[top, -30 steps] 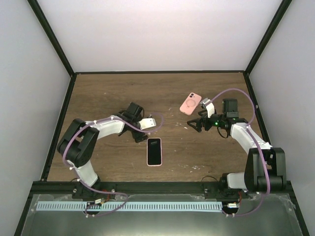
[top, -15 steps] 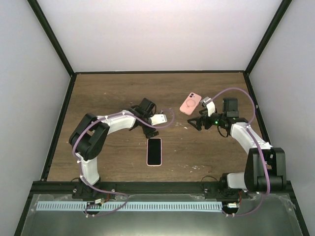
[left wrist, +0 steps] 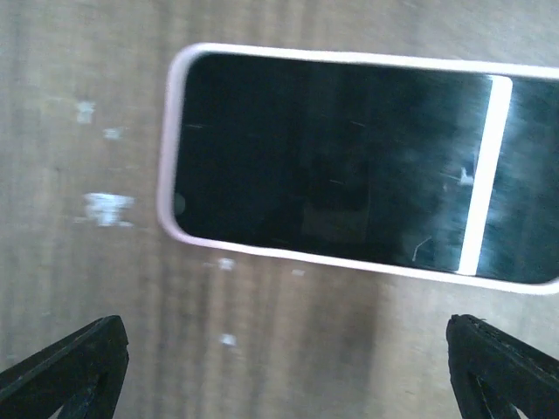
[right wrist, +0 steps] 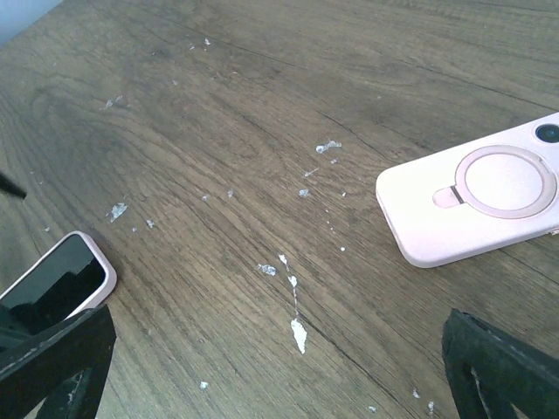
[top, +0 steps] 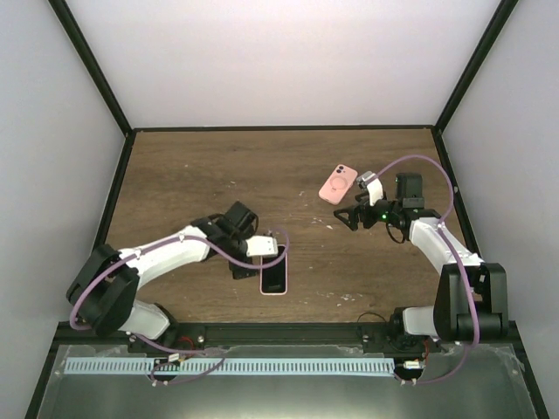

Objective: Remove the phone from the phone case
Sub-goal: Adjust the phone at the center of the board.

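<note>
The phone (top: 273, 272) lies screen-up at the table's (top: 175, 175) front centre, in a pink case (left wrist: 164, 157). It is likely rigid and light, with slick glass. Grip the long edges and peel the softer rim at a corner. The left gripper (top: 247, 264) hovers just beside it, fingers spread. The right gripper (top: 348, 218), also spread, is near a second case (top: 338, 184), which lies well apart from the phone and obstructs nothing.

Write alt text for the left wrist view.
A phone with a dark screen and a pale pink rim lies flat on the wooden table, running across the frame and cut off at the right edge. Below it, the left fingers show at the bottom corners, spread wide and touching nothing.
</note>
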